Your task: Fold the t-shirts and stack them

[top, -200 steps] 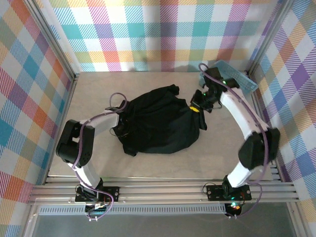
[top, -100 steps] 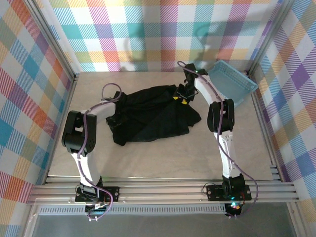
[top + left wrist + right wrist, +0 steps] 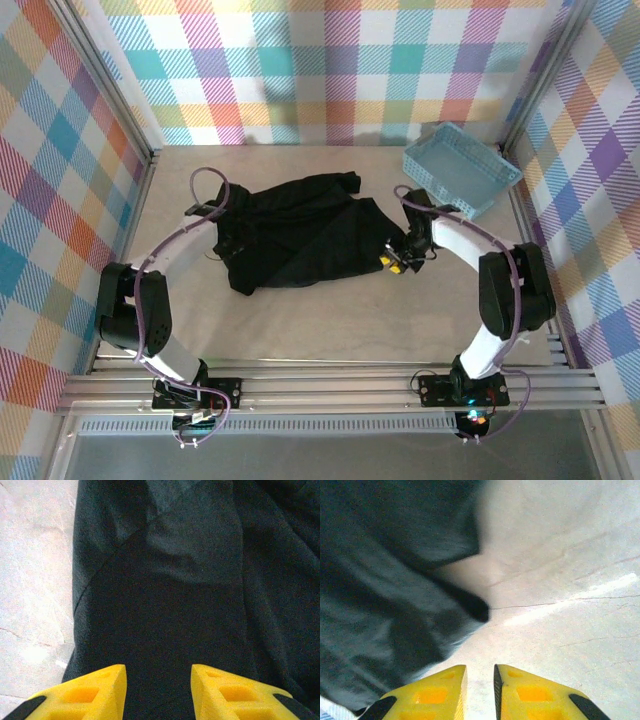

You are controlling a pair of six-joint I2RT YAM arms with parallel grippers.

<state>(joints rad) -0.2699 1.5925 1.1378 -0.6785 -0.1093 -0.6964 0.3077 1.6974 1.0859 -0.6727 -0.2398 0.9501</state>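
Pale stone-look bench [image 3: 330, 320], faint cracks in the surface. Light-blue perforated basket [image 3: 470, 160] sits on it at the far-right corner, turned at an angle to the bench edges. Black t-shirt [image 3: 300, 235] lies left of the basket, slightly nearer, well apart, crumpled, partly spread, direct on the bench.

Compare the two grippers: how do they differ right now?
The left gripper has jaws well apart; the right gripper shows only a narrow gap. Left hangs over the shirt; right over bare table beside its edge. Neither visibly grips cloth.
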